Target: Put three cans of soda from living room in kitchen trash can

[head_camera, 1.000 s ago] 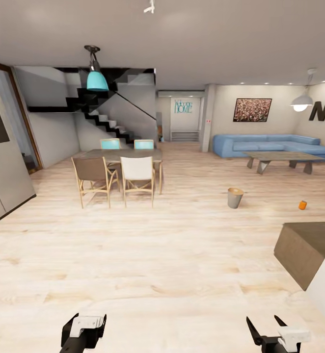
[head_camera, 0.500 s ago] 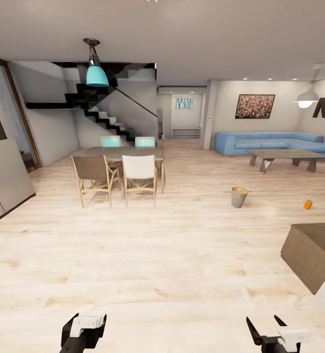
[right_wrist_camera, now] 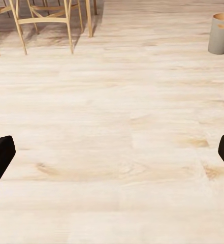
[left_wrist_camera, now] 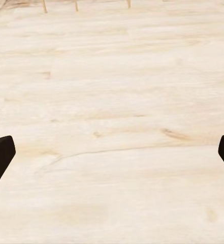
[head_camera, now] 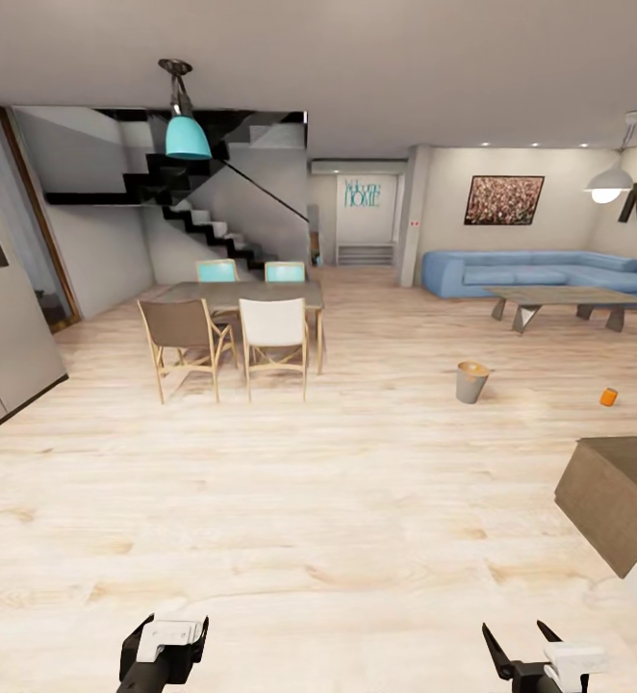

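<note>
The tash can, a small grey bucket with an orange-brown rim, stands on the light wood floor ahead and to the right; it also shows in the right wrist view. One orange can of soda sits on the floor to the right of it, well apart. My left gripper and right gripper hang low at the near edge, far from both. In the wrist views the left gripper and right gripper are open over bare floor, nothing between the fingers.
A dining table with wooden chairs stands ahead left. A dark wooden block juts in at the near right. The blue sofa and grey low table are at the far right. Grey cabinets line the left.
The whole picture has shifted a little as the camera moved; the bin and the orange can now sit slightly further right in view. Both grippers keep their pose.
</note>
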Tool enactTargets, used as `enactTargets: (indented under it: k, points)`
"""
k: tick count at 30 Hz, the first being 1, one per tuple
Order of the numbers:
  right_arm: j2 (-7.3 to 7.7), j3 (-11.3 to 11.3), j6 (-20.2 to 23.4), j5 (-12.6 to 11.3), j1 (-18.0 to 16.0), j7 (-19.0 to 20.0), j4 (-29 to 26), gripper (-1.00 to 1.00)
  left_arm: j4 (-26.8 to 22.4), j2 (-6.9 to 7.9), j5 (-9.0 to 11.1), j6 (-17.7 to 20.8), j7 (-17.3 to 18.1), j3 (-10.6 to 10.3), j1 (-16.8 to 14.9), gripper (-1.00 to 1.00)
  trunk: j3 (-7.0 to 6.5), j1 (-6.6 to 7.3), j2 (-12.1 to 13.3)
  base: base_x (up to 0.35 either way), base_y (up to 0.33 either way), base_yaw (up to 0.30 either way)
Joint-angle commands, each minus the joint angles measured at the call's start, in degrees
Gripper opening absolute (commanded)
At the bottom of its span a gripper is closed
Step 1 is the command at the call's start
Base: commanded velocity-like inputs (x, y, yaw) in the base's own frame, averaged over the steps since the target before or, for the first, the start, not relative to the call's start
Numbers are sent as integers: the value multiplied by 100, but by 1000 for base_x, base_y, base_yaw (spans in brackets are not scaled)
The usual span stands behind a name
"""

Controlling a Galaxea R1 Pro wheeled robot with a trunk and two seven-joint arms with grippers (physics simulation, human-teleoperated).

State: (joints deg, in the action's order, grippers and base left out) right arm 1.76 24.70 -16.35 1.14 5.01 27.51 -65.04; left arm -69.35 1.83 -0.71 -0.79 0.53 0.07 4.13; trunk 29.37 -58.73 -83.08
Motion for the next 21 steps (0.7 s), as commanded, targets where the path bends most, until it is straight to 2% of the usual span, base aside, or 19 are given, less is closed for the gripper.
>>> enactTargets:
  k: [1, 21]
  points:
    - [0, 0, 0, 0, 0, 0, 0, 100, 0, 0, 0, 0, 0, 0, 0, 100, 9, 0, 0, 26, 2, 0]
    - [0, 8, -7, -9, 0, 0, 1, 100, 0, -4, -8, -70, 0, -4, 0, 100, 187, 0, 0, 30, 0, 0]
